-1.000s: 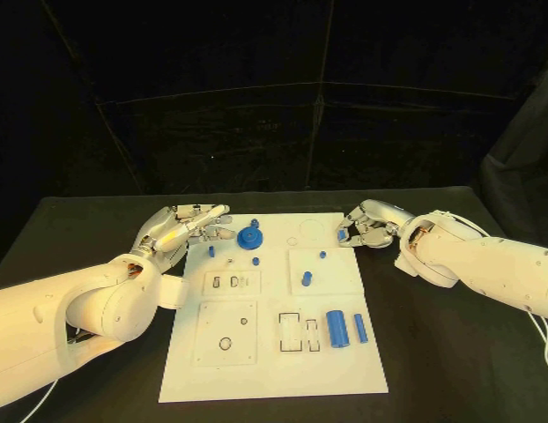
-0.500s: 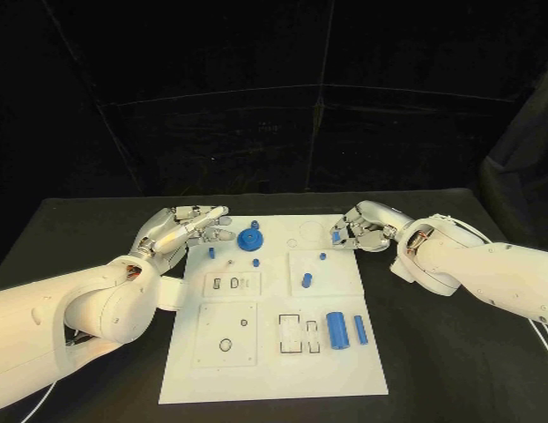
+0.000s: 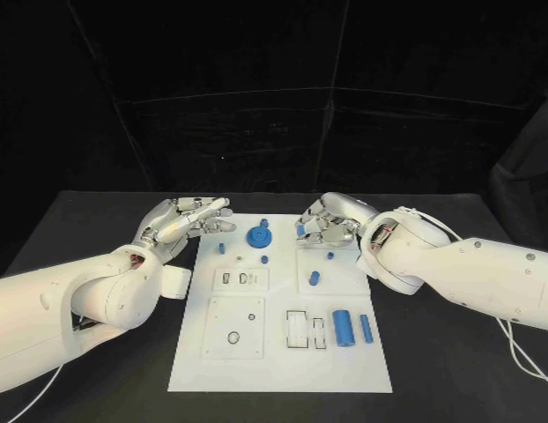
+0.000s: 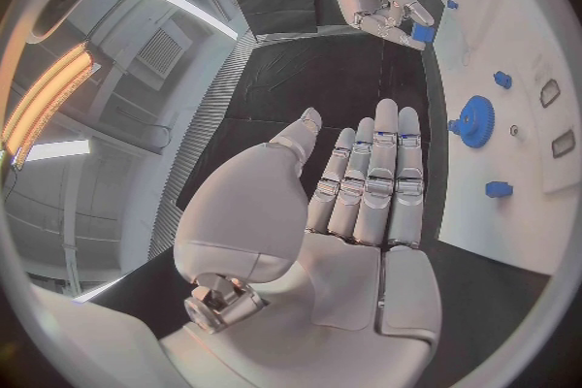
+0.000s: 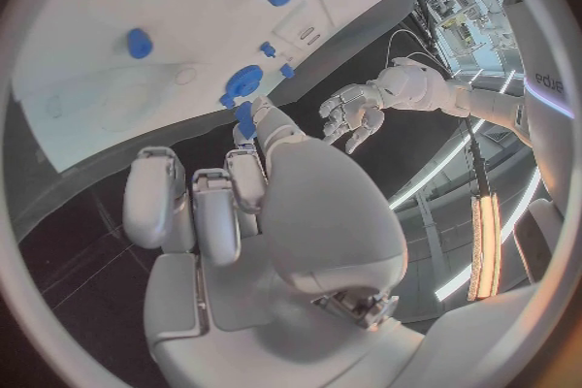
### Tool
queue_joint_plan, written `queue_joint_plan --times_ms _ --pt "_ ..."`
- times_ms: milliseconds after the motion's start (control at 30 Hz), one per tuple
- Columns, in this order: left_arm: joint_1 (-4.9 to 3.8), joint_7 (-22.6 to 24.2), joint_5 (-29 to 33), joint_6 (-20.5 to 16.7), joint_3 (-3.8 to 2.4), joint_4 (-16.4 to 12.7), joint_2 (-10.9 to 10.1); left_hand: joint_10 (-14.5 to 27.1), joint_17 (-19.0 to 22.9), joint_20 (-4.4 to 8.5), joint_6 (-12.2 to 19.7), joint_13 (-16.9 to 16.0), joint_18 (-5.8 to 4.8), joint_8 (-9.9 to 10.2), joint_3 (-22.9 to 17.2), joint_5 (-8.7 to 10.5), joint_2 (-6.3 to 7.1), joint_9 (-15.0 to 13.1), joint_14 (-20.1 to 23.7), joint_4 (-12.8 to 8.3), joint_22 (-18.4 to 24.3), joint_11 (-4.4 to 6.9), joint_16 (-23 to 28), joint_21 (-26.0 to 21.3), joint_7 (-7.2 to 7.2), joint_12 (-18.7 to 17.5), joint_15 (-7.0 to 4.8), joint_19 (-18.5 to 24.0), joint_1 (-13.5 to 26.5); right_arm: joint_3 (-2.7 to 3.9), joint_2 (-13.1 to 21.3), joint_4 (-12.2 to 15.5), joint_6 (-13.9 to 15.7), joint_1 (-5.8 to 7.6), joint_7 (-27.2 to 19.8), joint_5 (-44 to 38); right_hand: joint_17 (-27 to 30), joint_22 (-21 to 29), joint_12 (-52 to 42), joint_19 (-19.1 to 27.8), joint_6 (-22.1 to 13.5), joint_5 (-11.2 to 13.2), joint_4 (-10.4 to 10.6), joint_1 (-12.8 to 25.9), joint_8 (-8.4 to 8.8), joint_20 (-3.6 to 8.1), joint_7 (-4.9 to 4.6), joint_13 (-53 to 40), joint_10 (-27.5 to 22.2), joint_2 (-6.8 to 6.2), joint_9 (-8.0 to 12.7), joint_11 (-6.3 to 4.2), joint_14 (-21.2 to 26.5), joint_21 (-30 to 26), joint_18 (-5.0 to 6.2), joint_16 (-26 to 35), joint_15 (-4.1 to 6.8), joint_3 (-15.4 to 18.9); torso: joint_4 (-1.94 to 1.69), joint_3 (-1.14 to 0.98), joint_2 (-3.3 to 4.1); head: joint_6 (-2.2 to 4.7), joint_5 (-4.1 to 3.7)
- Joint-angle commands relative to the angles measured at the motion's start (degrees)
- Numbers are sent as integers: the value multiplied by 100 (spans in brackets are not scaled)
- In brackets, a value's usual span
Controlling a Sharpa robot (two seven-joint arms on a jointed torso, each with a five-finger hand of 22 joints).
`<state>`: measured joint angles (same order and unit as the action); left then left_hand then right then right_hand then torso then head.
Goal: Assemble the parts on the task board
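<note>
My right wrist view shows a small blue peg (image 5: 246, 118) pinched at my right hand's (image 3: 329, 221) fingertips above the task board (image 3: 280, 352), a detail also visible in the head view; my left wrist view shows my left hand (image 4: 352, 204) released, fingers straight, holding nothing. Head-view count on the board: one blue gear (image 3: 259, 236) at 12 o'clock, one large cylinder (image 3: 343, 327) and one slim bar (image 3: 366, 329) at 4 o'clock, four small pegs near the centre.
</note>
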<state>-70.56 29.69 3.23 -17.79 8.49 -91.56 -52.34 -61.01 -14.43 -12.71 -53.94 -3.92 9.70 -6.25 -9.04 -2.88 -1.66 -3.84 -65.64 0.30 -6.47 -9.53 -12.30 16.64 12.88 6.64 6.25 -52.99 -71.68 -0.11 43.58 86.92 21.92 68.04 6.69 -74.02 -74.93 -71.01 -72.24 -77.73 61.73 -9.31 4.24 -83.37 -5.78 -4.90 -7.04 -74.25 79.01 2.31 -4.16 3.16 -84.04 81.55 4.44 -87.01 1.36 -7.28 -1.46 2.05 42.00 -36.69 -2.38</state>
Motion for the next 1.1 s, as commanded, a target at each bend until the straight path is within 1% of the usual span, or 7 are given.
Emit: queue_joint_plan --times_ms 33,233,333,467,667,800,1100 --pt "-28 36 -6 86 -5 41 -5 17 -7 -26 10 1 83 15 -2 -1 -43 -2 33 -29 9 11 23 -34 -5 -23 14 29 -26 1 -223 -21 -82 15 455 -441 -928 7 20 -7 75 -15 4 43 -37 28 25 88 68 11 -14 -118 -469 -6 -41 -21 50 -45 -28 32 -47 -49 40" --pt "-53 47 -5 96 -6 88 13 11 -9 -25 5 0 84 14 -2 -1 -43 -3 28 -31 10 13 24 -34 -7 -20 12 27 -24 -6 -722 -137 -378 7 746 -583 -916 12 56 -4 73 -9 9 68 -32 29 25 119 50 9 -12 -118 -466 -9 -40 -15 52 -53 -41 61 -63 -127 106" --pt "-63 46 -5 103 -6 109 31 11 -9 -25 5 0 84 14 -2 -1 -43 -3 28 -31 10 13 24 -34 -7 -20 12 27 -24 -11 -924 -195 -452 -39 840 -755 -912 18 63 -1 81 -7 13 92 -33 31 28 123 48 2 -12 -119 -465 -13 -38 -12 53 -60 -57 48 -58 -143 128" --pt "-68 44 -4 106 -6 127 44 11 -9 -25 5 0 84 14 -2 -1 -43 -3 28 -31 10 13 24 -34 -7 -20 12 27 -24 -16 -1090 -247 -445 -123 889 -946 -907 26 76 4 87 -4 14 112 -33 32 30 133 42 -11 -12 -122 -464 -17 -37 -10 55 -63 -44 31 -56 -167 192" --pt "-71 45 -4 109 -7 147 61 11 -9 -25 5 0 84 14 -2 -1 -43 -3 28 -31 10 13 24 -34 -7 -20 12 27 -24 -30 -1291 -330 -430 -247 922 -1183 -909 31 80 6 93 -5 14 128 -34 33 33 135 41 -22 -12 -123 -465 -20 -36 -10 56 -65 -27 27 -55 -208 237" --pt "-72 45 -4 116 -7 155 77 11 -9 -25 5 0 84 14 -2 -1 -43 -3 28 -31 10 13 24 -34 -7 -20 12 27 -24 -43 -1359 -355 -440 -305 933 -1285 -912 32 78 6 96 -5 15 146 -33 34 34 133 44 -34 -12 -125 -465 -21 -35 -11 58 -66 -39 28 -55 -230 249" --pt "-73 35 -4 125 -7 181 96 11 -9 -25 5 0 84 14 -2 -1 -43 -3 28 -31 10 13 24 -34 -7 -20 12 27 -24 -56 -1453 -422 -544 -416 923 -1363 -908 36 55 8 96 -6 18 173 -30 36 34 110 60 -49 -10 -126 -465 -23 -35 -9 60 -69 -31 25 -55 -258 283"
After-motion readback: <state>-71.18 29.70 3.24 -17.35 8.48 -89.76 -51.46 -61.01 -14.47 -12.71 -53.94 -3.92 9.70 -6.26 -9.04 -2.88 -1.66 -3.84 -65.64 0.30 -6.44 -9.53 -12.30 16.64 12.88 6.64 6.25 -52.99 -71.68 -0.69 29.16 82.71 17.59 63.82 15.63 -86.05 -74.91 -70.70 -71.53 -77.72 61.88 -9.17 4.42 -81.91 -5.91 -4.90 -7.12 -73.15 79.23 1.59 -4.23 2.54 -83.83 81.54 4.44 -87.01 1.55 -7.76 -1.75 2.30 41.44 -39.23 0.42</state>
